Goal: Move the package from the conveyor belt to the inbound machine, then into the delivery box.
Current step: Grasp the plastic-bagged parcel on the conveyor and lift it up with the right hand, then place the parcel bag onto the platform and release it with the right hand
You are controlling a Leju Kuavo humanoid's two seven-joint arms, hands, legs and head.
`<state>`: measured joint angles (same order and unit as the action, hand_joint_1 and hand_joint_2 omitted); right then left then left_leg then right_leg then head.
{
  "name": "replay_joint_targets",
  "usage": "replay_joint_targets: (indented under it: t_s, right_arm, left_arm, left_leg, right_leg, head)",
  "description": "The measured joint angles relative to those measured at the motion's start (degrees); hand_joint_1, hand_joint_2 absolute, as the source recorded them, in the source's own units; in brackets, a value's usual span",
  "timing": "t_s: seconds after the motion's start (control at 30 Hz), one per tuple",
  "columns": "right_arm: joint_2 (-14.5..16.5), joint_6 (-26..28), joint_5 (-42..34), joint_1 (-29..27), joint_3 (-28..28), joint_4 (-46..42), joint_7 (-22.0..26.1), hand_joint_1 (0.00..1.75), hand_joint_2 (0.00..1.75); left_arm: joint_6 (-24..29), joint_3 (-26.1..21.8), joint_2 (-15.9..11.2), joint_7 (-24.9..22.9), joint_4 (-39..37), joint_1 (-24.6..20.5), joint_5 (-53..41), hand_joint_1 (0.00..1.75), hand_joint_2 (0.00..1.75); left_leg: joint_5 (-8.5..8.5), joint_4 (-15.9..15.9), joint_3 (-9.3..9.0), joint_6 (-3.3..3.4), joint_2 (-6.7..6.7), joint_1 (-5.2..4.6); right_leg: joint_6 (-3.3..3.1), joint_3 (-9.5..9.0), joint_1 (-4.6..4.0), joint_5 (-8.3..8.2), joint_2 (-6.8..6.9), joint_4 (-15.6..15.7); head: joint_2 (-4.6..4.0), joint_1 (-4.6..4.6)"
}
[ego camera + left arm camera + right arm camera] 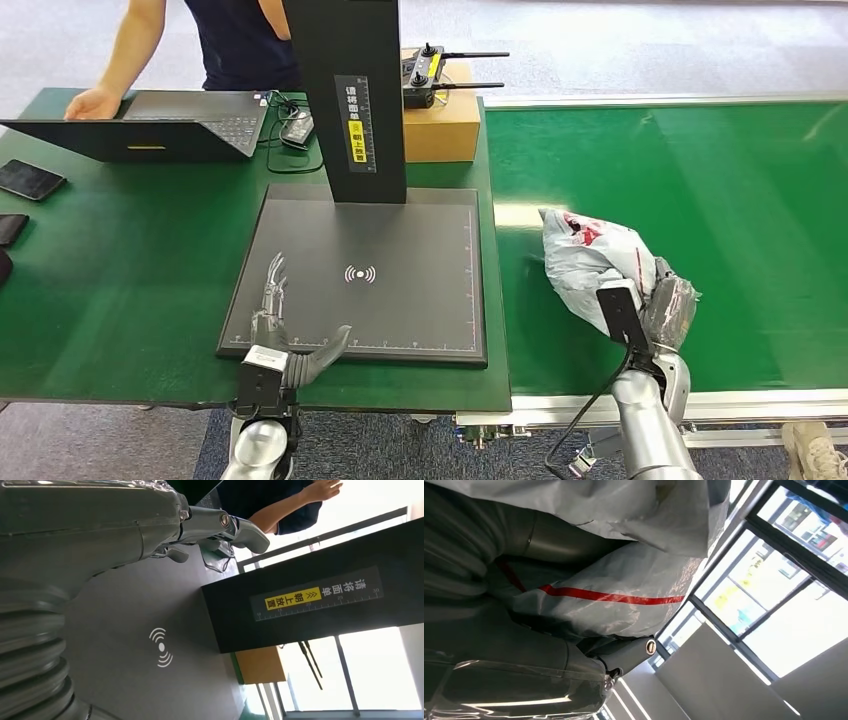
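A grey plastic package [588, 258] with red markings is held up above the left end of the green conveyor belt [720, 200]. My right hand [665, 305] grips its near right side; up close, the grey film with a red stripe [624, 592] wraps against the hand [499, 645]. The inbound machine is a dark flat scanner plate [400, 240] with a wireless symbol and a black upright post [350, 95]. My left hand [283, 335] hovers open above the plate's near left corner, its fingers [220, 527] stretched over the grey plate [140, 625].
A person leans on the table's far left by an open laptop [160, 125]. A cardboard box [440, 125] with a black controller on top stands behind the post. Phones [30, 180] lie at the left edge. A cable loops near the laptop.
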<state>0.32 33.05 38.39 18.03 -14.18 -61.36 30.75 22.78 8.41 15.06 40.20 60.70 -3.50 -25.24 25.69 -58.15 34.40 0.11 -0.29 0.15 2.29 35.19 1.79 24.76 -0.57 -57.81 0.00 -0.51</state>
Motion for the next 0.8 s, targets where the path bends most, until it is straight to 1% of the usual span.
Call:
replay_joint_targets:
  t_s: [0.23, 0.4, 0.57, 0.8]
  right_arm:
    - [1.02, 1.62, 0.14, -2.98, 6.59, -9.38, -0.33, 1.69, 1.75]
    - [1.07, 1.66, 3.22, -3.53, 13.2, -14.83, -1.42, 1.66, 1.75]
    - [1.06, -0.33, 5.0, -1.55, 21.43, -17.29, -2.69, 1.63, 1.75]
    - [1.12, -4.06, 5.42, 2.96, 29.52, -16.23, -1.98, 1.62, 1.75]
  left_arm:
    - [-0.43, 0.03, 0.02, 0.02, -0.31, -0.05, -0.01, 0.0, 1.75]
    - [-0.36, 0.29, 0.02, 0.02, -0.35, -0.11, 0.68, 0.0, 1.75]
    - [0.36, 1.51, -0.04, 0.02, -0.42, -0.36, 2.36, 0.0, 1.75]
    - [0.57, 2.92, -0.18, 0.02, -0.61, -0.69, 3.65, 0.0, 1.75]
  left_leg:
    - [0.0, 0.0, 0.0, 0.0, 0.0, 0.0]
    - [0.0, 0.01, 0.0, 0.0, 0.01, 0.0]
    - [-0.02, 0.01, -0.01, -0.02, 0.02, 0.01]
    - [-0.03, 0.0, 0.02, -0.02, 0.01, 0.0]
  right_leg:
    - [0.0, 0.0, 0.0, 0.0, 0.0, 0.0]
    - [0.0, 0.01, 0.0, 0.0, -0.01, -0.01]
    - [0.0, 0.01, -0.01, 0.0, -0.01, -0.01]
    - [0.0, 0.01, 0.01, 0.0, -0.01, -0.02]
  head:
    - [0.0, 0.0]
    - [0.0, 0.0]
    - [0.0, -0.01]
    - [0.0, -0.01]
